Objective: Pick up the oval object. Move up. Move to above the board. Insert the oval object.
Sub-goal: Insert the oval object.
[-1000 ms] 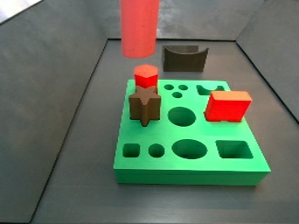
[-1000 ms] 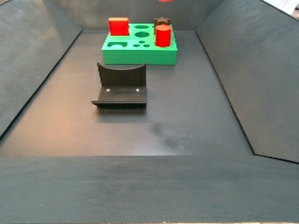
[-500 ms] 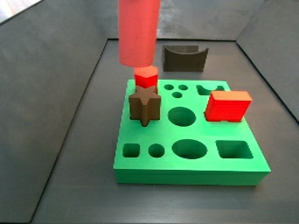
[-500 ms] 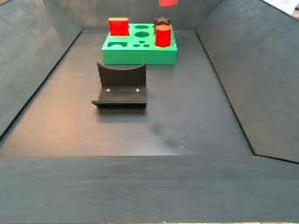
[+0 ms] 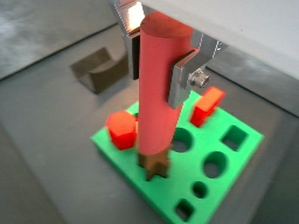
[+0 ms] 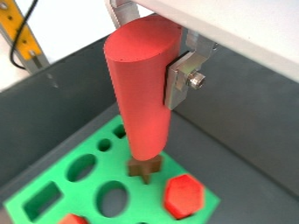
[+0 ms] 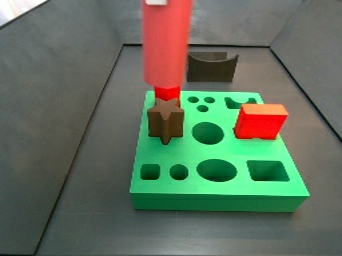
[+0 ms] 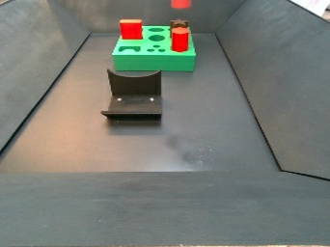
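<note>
Claw (image 5: 163, 54), at the top of both wrist views, is pinching the upright red oval rod (image 7: 164, 45), which is hanging over the green board's (image 7: 221, 190) rear-left corner, above the brown star peg (image 7: 166, 121).

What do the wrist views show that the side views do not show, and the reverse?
Only the wrist views show the pincer: its silver finger plates clamp the tall red oval rod, hanging above the brown star-shaped peg.

Only the side views show the whole dark tray floor; one wrist view also shows the dark brown U-shaped block lying apart from the board.

Both show the thick green board with shaped holes, the short red hexagonal peg and the red rectangular block.
</note>
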{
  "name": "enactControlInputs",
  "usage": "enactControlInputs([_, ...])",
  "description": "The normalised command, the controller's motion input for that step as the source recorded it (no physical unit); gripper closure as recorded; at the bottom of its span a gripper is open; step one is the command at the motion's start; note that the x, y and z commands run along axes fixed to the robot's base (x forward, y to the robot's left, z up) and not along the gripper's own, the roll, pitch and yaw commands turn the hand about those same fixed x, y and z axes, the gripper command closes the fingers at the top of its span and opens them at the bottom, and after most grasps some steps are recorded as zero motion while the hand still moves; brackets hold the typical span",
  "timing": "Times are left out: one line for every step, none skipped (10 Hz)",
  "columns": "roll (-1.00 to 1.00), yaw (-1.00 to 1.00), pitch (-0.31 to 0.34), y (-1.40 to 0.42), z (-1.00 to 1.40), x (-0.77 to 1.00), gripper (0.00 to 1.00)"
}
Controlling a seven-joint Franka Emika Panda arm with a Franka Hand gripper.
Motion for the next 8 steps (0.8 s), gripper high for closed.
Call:
enactControlInputs([-0.12, -0.3, -0.126, -0.43, -0.03, 0.5, 1.0])
enactControlInputs([-0.08, -0.47, -0.097, -0.4, -0.07, 0.36, 1.0])
enactControlInputs([-0.03, -0.57, -0.081, -0.39, -0.17, 0.28, 1.0])
enactControlInputs([0.0, -0.59, -0.067, -0.41, -0.28, 0.27, 1.0])
enactControlInputs([0.1, -0.48, -0.056, -0.49, -0.58, 0.39, 1.0])
enactControlInputs([0.22, -0.21, 0.0, -0.51, -0.9, 0.54, 1.0])
enactControlInputs([0.18, -0.1, 0.0, -0.55, -0.84, 0.62, 1.0])
enactControlInputs([0.17, 0.0, 0.0, -0.6, -0.78, 0.73, 1.0])
